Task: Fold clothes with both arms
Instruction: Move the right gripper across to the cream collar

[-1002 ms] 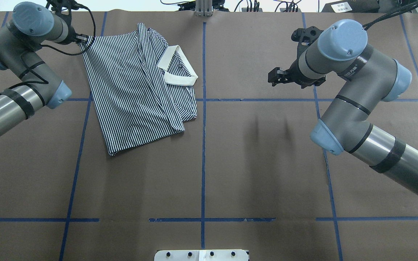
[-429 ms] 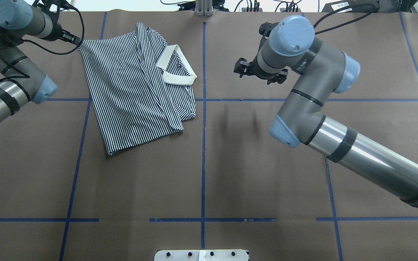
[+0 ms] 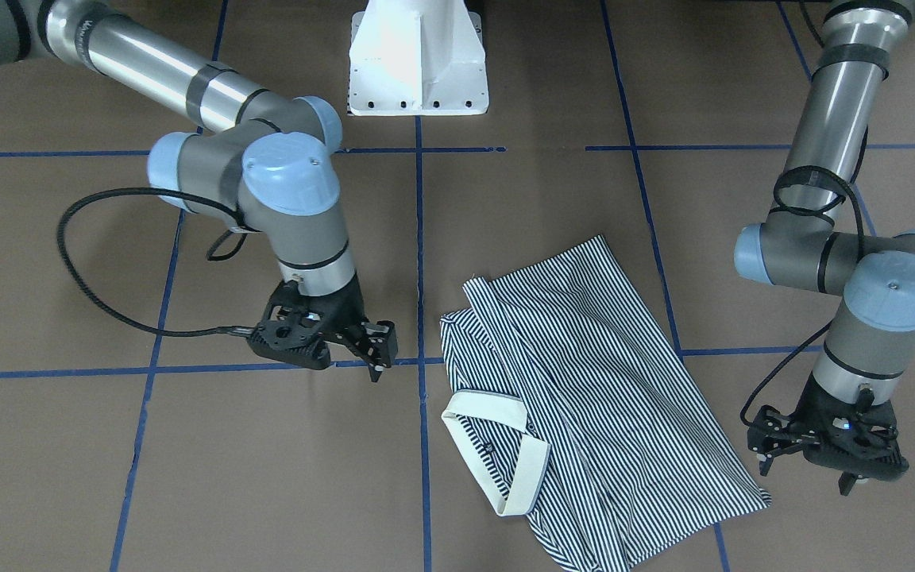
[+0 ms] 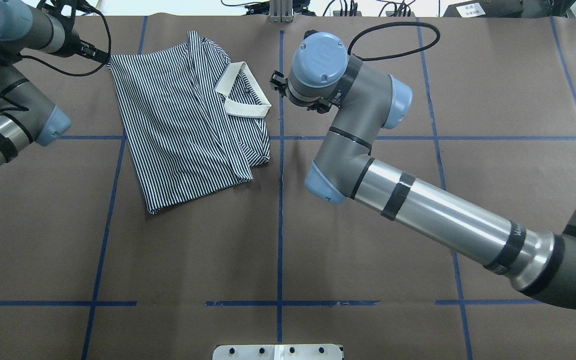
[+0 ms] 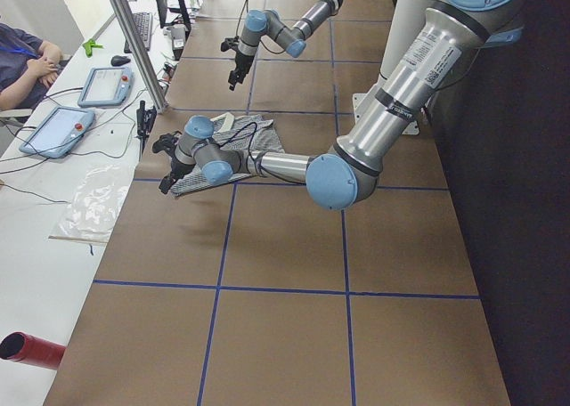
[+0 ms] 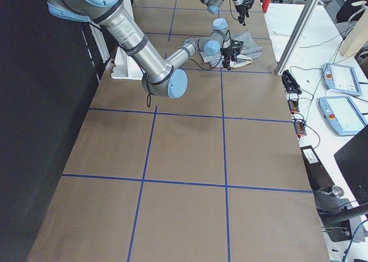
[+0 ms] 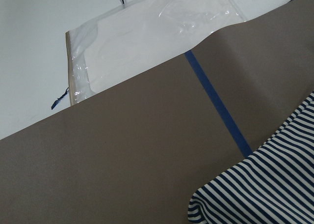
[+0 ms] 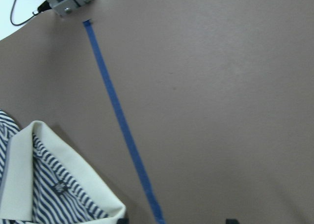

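Note:
The striped polo shirt lies folded flat on the brown table, left of centre, cream collar on its right side. It also shows in the front view. My right gripper hovers open and empty just right of the collar; the wrist hides most of it in the overhead view. Its wrist view shows the collar at lower left. My left gripper is open and empty beside the shirt's far left corner. That corner shows in the left wrist view.
Blue tape lines grid the table. The white pedestal base stands at the robot's edge. An aluminium post rises at the far edge. A plastic bag lies beyond it. An operator sits by tablets.
My right arm has swung left across the table, bringing its gripper from the right half up to the collar. My left arm has drawn slightly left. The shirt has not moved.

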Robot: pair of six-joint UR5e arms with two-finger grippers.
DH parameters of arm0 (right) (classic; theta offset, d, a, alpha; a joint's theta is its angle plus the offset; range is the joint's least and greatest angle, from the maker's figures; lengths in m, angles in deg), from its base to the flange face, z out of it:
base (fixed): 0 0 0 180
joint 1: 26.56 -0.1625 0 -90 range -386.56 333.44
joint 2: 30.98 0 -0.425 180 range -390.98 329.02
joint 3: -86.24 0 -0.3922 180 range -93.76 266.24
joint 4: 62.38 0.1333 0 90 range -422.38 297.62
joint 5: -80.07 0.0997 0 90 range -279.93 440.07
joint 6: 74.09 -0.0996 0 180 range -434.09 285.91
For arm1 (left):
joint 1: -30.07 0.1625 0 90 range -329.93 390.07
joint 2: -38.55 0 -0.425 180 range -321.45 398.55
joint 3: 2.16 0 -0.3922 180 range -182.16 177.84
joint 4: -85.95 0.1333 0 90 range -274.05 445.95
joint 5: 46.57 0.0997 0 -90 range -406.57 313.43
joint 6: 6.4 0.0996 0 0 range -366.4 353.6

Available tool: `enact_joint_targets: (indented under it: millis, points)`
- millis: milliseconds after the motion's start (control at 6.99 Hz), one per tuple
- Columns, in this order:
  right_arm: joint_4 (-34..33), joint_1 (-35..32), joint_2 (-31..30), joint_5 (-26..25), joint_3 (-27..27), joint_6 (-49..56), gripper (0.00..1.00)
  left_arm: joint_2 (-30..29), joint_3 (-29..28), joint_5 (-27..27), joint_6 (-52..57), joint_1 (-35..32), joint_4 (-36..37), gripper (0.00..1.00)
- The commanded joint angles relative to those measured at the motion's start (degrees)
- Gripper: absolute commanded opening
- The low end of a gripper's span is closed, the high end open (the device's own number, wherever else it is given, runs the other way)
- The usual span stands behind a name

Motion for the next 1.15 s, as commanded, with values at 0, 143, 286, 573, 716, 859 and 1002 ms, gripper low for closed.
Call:
enact_joint_targets:
  millis: [0,143,286,573,716,859,1002]
  points:
    - [5.3,2.7,7.0,-4.2,11.3,-4.0,0.71,0.1,0.2,0.0,-0.3,-0.1,-0.1,1.0]
    - [7.9,3.7,8.1,-6.1,14.9,-4.3,0.7,0.3,0.2,0.0,-0.3,-0.1,-0.1,1.0]
    - [9.5,4.0,10.2,-7.1,19.3,-4.3,0.7,0.6,0.2,0.0,-0.3,-0.1,-0.2,1.0]
    - [9.6,4.3,10.9,-7.9,20.7,-4.3,0.69,0.6,0.2,0.0,-0.3,-0.1,-0.2,1.0]
    - [9.6,4.6,10.9,-8.0,21.2,-4.3,0.62,0.6,0.3,0.0,-0.3,-0.1,-0.2,1.0]
    - [9.6,4.6,11.1,-8.1,21.2,-4.3,0.46,0.8,0.3,0.0,-0.3,-0.1,-0.3,1.0]
    - [9.6,4.6,11.1,-8.1,21.2,-5.6,0.16,1.0,1.0,0.0,-0.3,-0.1,-0.3,1.0]
